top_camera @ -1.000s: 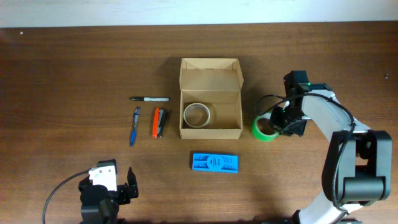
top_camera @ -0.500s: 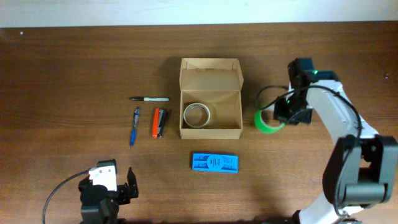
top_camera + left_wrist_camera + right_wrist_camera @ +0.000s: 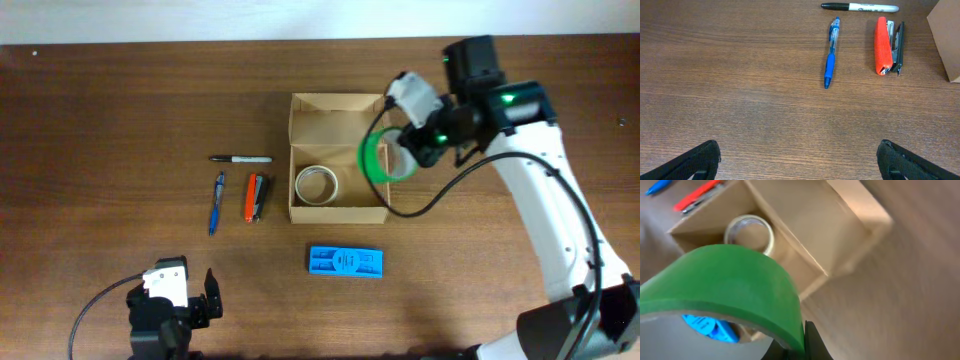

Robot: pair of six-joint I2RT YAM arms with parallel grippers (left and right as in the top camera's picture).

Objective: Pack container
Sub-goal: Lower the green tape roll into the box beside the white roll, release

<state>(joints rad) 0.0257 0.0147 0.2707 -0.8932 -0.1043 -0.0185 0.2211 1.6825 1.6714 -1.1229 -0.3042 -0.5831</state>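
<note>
Right end effector [image 3: 402, 150] is clamped on the green tape roll [image 3: 368, 155], hanging over the right wall of the container [image 3: 365, 178], which sits mid counter [image 3: 120, 100]. Risk imo: roll clips that wall, or lands on the clear roll [image 3: 317, 185] inside. Bare room = box's right half. Left end effector [image 3: 800, 162] wide open, holding nothing.

The tan cardboard container [image 3: 340, 213] sits open at the middle of the wooden worktop [image 3: 120, 100], its hinged flap lid folded back along the far edge.
</note>
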